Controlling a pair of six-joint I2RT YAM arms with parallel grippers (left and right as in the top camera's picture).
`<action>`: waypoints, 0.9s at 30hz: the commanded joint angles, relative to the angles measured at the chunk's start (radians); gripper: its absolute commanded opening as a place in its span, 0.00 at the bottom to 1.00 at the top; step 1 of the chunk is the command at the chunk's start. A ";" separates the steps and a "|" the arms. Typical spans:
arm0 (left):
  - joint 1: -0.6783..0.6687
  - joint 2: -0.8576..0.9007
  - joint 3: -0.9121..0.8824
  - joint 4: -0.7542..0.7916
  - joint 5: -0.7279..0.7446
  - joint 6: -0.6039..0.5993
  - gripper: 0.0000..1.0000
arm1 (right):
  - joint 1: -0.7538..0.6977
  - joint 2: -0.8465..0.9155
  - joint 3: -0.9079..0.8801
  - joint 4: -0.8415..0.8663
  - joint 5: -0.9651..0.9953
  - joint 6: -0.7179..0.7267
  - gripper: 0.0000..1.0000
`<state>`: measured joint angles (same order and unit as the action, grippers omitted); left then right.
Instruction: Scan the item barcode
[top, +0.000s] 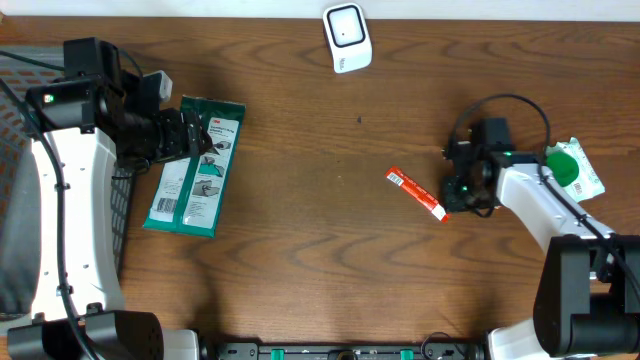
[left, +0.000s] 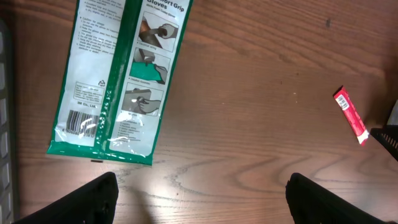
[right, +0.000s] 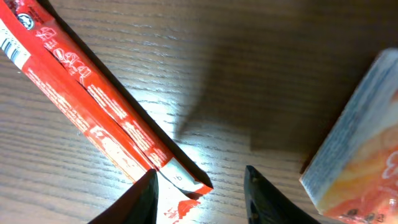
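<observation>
A flat green-and-white plastic packet of grip gloves lies tilted on the brown wood-grain table at the left, printed side up, with a barcode near its lower end. Far right, a smaller green-and-white packet rests near the table's edge. A grey bin borders the left side.

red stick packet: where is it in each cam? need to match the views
Overhead: the red stick packet lies right of centre, on a diagonal.
Left wrist: at the right edge, about mid-height.
Right wrist: fills the left side, running from top left to bottom centre.
Shared landmark: the packet's white end, which lies next to the right pincer.
</observation>
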<state>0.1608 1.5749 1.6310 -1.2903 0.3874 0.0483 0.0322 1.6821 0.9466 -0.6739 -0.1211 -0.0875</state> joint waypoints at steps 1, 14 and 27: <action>0.000 -0.013 0.000 -0.003 0.005 -0.005 0.87 | -0.018 -0.002 -0.041 0.015 -0.143 -0.026 0.43; 0.000 -0.013 0.000 -0.003 0.005 -0.005 0.87 | 0.000 -0.002 -0.216 0.280 -0.163 -0.022 0.23; 0.000 -0.013 0.000 -0.003 0.005 -0.005 0.87 | 0.079 -0.002 -0.324 0.333 -0.146 -0.021 0.40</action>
<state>0.1608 1.5749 1.6310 -1.2903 0.3874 0.0483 0.0837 1.6196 0.6998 -0.2943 -0.3393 -0.1177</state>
